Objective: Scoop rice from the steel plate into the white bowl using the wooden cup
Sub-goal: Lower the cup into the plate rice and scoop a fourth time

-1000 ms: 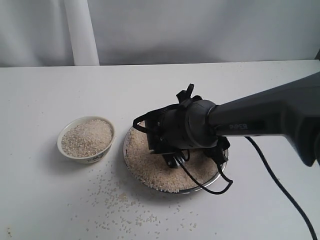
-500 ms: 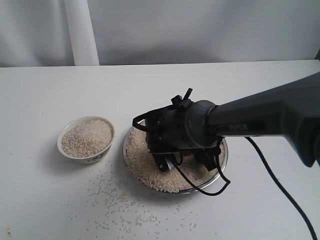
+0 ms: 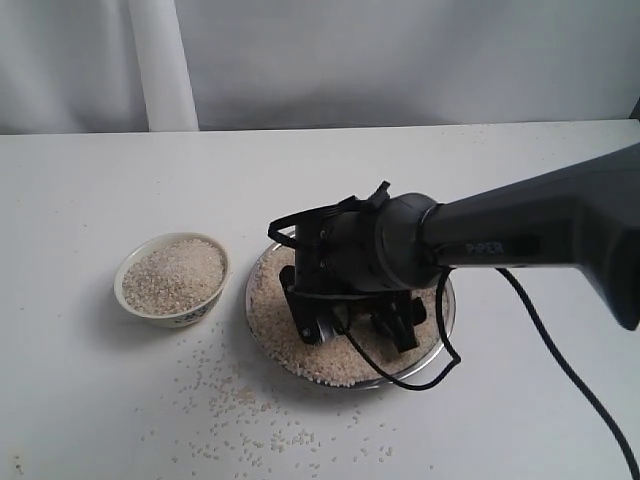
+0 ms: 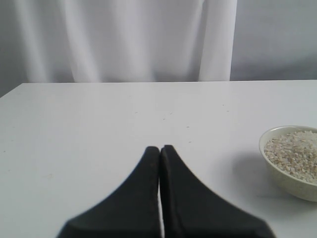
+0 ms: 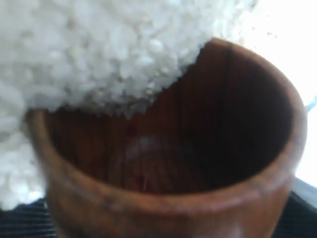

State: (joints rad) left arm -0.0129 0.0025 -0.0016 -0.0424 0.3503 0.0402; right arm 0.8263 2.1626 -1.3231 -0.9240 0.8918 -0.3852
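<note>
The steel plate lies in the middle of the table with a bed of rice on it. My right gripper is down in the plate, shut on the wooden cup. The cup is tipped on its side with its mouth pushed against the rice, and grains lie over part of its rim. In the exterior view the gripper hides the cup. The white bowl stands left of the plate, heaped with rice. My left gripper is shut and empty, above bare table, with the white bowl off to one side.
Loose grains are scattered on the table in front of the bowl and plate. A black cable trails from the right arm across the table. A white curtain and post stand behind the table's far edge.
My right gripper has rolled and dipped lower into the plate, and its fingers have swung down toward the plate's near side. The bowl and the left gripper have not moved.
</note>
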